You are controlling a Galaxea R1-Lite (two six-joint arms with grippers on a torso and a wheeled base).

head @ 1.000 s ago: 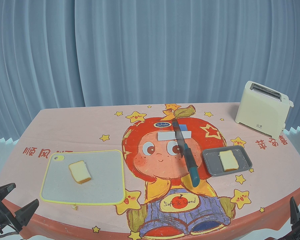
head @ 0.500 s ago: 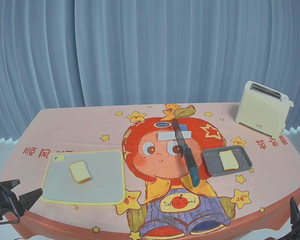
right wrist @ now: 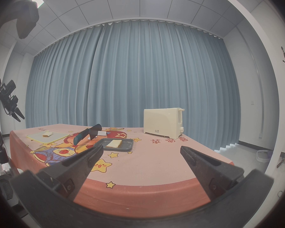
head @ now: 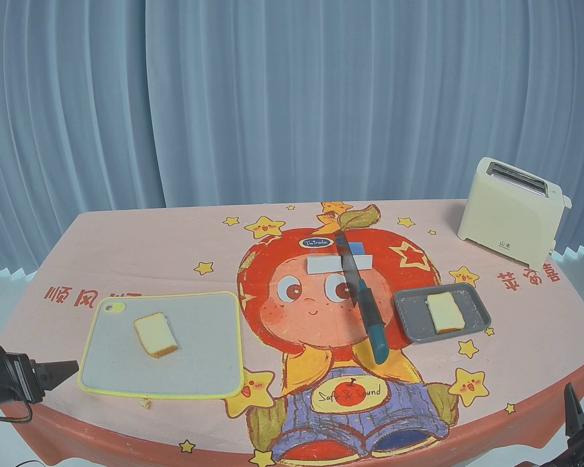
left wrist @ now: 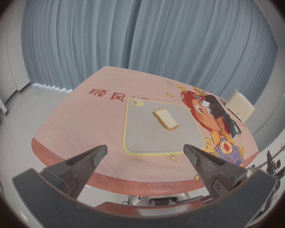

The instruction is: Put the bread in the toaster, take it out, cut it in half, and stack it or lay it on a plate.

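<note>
1. Across mid-frame in the head view, a pink cartoon tablecloth (head: 175, 254) covers a curved table backed by blue curtains (head: 305, 85).
2. One bread slice (head: 154, 334) lies on the cutting board (head: 201, 358) at lower left; a second slice (head: 445, 312) sits in the grey tray (head: 412, 319) right of centre, the knife (head: 363, 299) between them, the toaster (head: 511, 210) at far right.
3. Pink cloth stretches from the board to the far rim.
4. Off the lower-left table edge, the left gripper (left wrist: 144, 149) hangs just beside the board, jaws wide, holding nothing; the right gripper (right wrist: 142, 149) sits low at the lower-right corner, equally spread and bare.
</note>
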